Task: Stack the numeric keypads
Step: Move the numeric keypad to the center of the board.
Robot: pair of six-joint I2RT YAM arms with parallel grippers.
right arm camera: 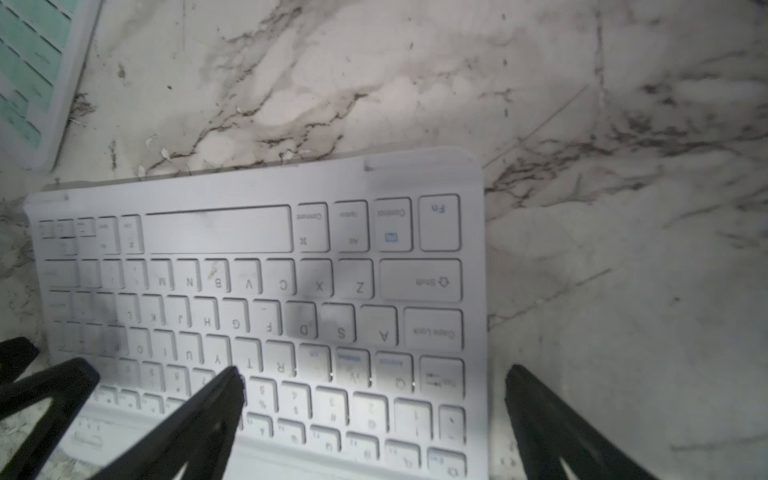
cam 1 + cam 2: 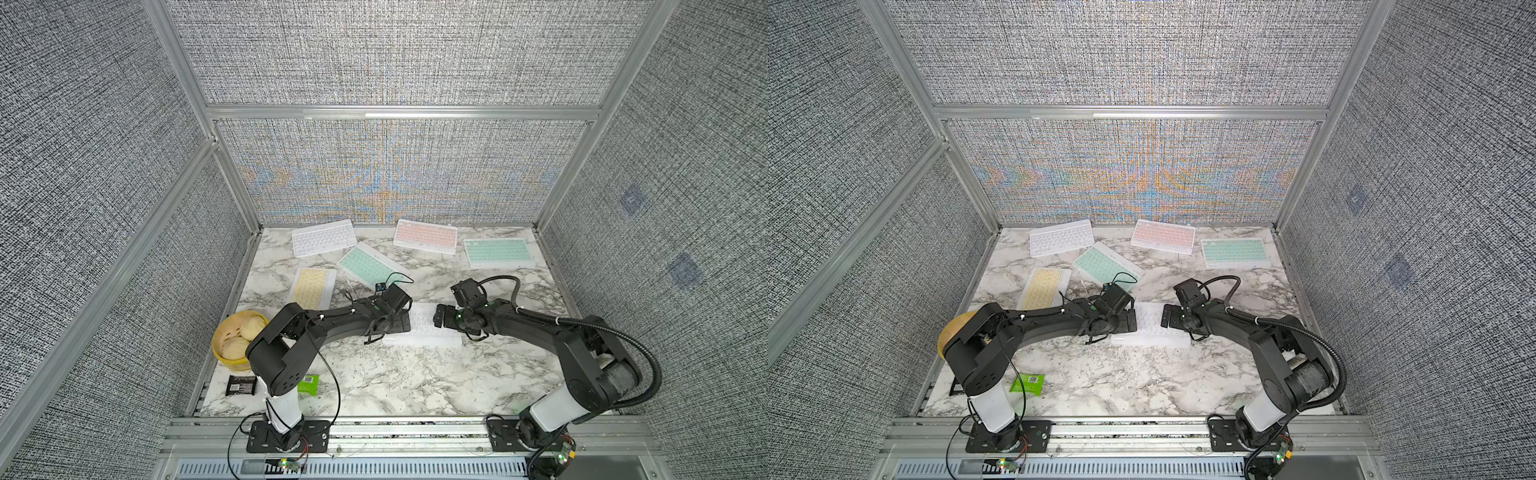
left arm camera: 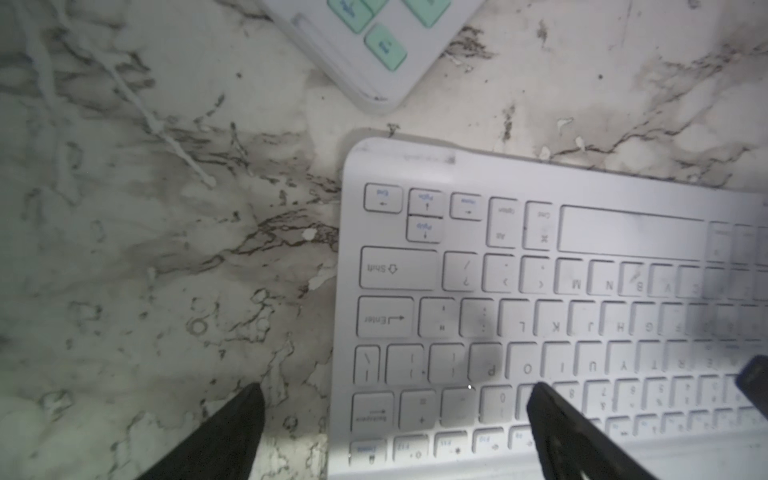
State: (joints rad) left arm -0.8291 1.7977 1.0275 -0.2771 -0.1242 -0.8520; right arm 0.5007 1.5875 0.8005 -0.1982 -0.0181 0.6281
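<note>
We hold left hand [image 3: 397, 390] and right hand [image 1: 374, 374] open, white keypad [image 2: 422, 328] between them, seemingly ready to lift it.

Both top views are bright, even light from above, only soft faint shadows on the bench [image 2: 415, 374]. Coloured moiré banding on the back wall [image 2: 395, 174]. Wide-angle bend: frame posts [image 2: 176, 54] splay toward the edges. Wrist views dimmer, greyish, soft overall. White keypad [image 3: 540, 291] readable at one end, smeared at the other, grey shadow blotches over keys. Left end effector [image 3: 397, 386] fingers [image 3: 232, 432] black, out of focus. Mint keypad [image 1: 29, 75] blurred at the frame edge.
</note>
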